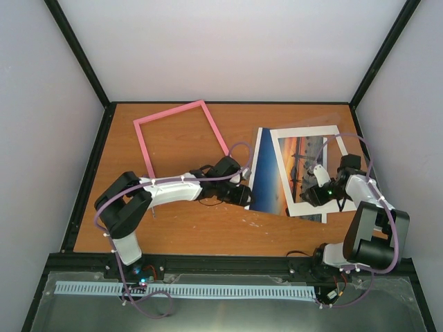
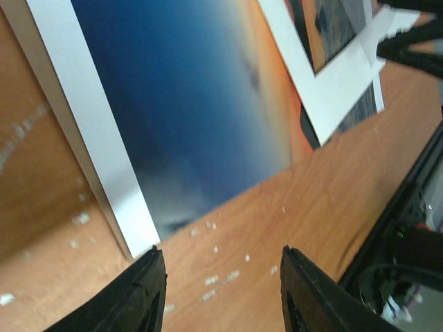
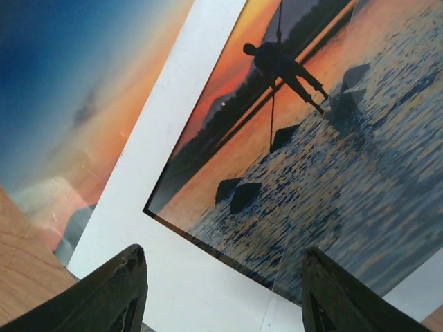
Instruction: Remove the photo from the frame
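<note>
Frame (image 1: 215, 128): pink, thin-railed, lying flat at the far left of the worktop (image 1: 173, 228), turned a little askew. Brown wood shows through its opening.

Photo (image 1: 297, 155): sunset over rippled water with a dark figure on a rope and dark rocks, bordered in white. It lies flat on the right half of the worktop, a little apart from the frame, and its left part sticks out from under a loose white mat.

Blue part of the photo: deep blue fading to orange, with a white strip along one long edge. It lies flat between frame and mat, its right side running on under the mat.

Left tool (image 2: 221, 254): jaws apart with only bare wood between them. It is low over the worktop, just beside the near corner of the photo's blue part, and I cannot tell whether a fingertip touches that corner. The left arm reaches across from the near left.

Right tool (image 3: 223, 250): jaws apart, poised above the near side of the white mat, gripping nothing that I can see. I cannot tell whether the fingers (image 3: 118, 290) touch the paper.
</note>
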Available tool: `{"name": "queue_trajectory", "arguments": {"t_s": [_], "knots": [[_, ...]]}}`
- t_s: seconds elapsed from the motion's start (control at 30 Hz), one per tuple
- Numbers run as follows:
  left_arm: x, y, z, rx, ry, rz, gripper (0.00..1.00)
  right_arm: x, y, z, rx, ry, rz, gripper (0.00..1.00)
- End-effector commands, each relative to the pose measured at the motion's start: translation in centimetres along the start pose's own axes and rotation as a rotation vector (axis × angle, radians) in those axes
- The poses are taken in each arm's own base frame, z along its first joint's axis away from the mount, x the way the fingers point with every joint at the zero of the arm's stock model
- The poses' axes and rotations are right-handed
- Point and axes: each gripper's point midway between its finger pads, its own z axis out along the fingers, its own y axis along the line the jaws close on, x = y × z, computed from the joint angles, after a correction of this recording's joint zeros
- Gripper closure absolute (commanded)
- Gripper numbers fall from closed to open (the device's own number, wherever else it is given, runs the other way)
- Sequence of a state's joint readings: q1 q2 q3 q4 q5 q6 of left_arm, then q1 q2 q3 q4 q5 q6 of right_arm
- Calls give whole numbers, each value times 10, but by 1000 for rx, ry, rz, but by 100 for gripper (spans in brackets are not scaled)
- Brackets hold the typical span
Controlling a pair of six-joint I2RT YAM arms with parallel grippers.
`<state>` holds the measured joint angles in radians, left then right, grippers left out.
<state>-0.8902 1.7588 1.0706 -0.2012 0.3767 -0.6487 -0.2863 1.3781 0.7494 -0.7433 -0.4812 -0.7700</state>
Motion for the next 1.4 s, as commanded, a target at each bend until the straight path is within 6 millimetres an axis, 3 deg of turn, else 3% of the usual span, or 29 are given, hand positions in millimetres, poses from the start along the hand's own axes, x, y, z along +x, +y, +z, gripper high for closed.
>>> {"name": "queue_trajectory", "arguments": {"t_s": [0.0,0.23,0.6,1.37], "knots": [[24,-14,3,111,99,-80,54,3,-7,7,29,9,-10,40],[44,-2,14,100,172,-134,53,9,-5,16,8,14,12,40],[50,14,30,63,195,-164,53,12,-6,21,2,20,15,41],[33,32,37,39,142,-193,54,15,-4,21,-3,27,18,41]]}}
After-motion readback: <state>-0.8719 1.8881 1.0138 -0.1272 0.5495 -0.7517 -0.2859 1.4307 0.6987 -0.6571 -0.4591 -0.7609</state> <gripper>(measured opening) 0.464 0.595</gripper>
